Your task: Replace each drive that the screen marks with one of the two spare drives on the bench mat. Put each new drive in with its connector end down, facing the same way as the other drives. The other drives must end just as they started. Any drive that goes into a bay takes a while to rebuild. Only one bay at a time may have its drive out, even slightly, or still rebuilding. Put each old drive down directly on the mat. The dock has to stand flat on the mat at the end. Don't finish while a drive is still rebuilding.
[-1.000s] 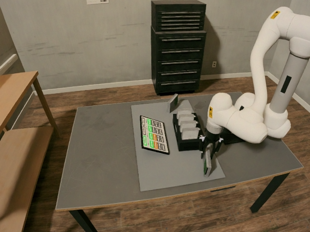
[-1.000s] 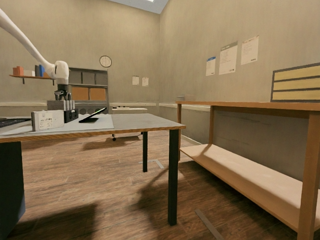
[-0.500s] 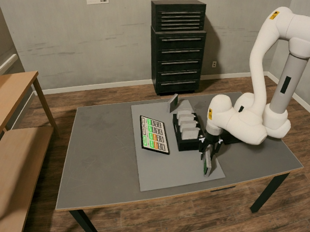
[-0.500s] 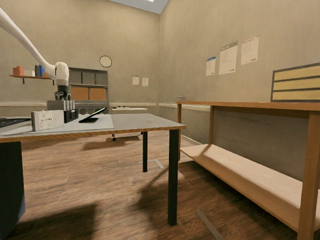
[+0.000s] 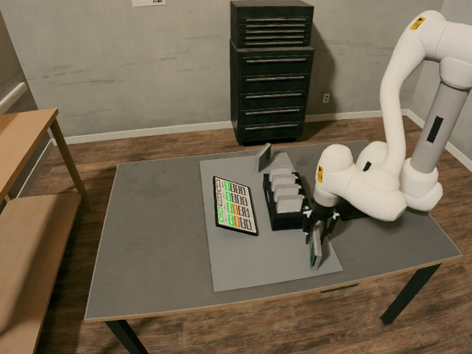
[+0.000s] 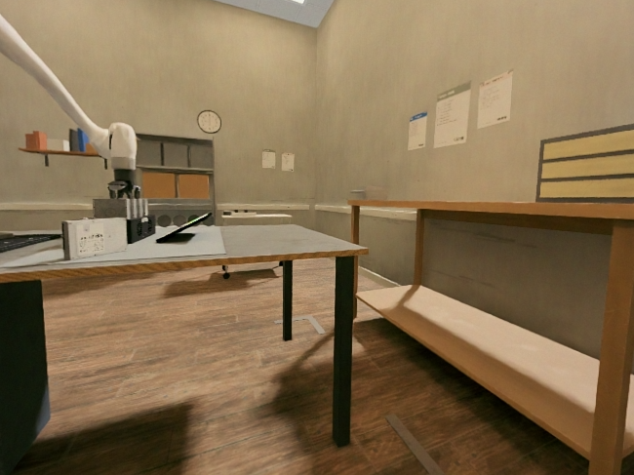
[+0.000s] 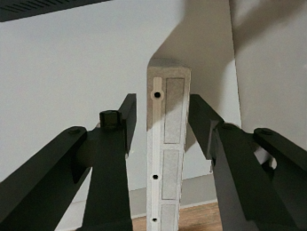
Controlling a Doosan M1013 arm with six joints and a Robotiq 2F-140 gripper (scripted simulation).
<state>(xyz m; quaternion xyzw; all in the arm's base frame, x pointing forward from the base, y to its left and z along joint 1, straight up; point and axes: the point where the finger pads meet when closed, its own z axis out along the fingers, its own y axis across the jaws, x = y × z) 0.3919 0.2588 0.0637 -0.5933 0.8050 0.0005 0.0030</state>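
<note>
On a grey worktop (image 5: 157,220) (image 6: 296,237), a white robot arm (image 5: 393,94) (image 6: 47,73) reaches across the pale bench mat (image 5: 251,259) (image 6: 174,248) (image 7: 66,80), where a dark dock (image 5: 286,223) (image 6: 141,229) (image 7: 40,9) carries a row of four drives (image 5: 289,203) (image 6: 113,207) beside a tilted screen (image 5: 236,206) (image 6: 184,227) showing two orange marks among green ones. The end effector (image 5: 314,240) (image 6: 124,196) (image 7: 162,107) is partly open and gripping nothing, its fingers on either side of the near loose drive (image 5: 314,251) (image 6: 98,238) (image 7: 169,133), which stands on the mat in front of the dock; the far loose drive (image 5: 263,158) stands behind it. With the row seemingly full and both loose units probably the spares, the job appears barely begun: two swaps and their rebuilds, one bay at a time, likely remain, though the pictures cannot confirm which drives are new.
</note>
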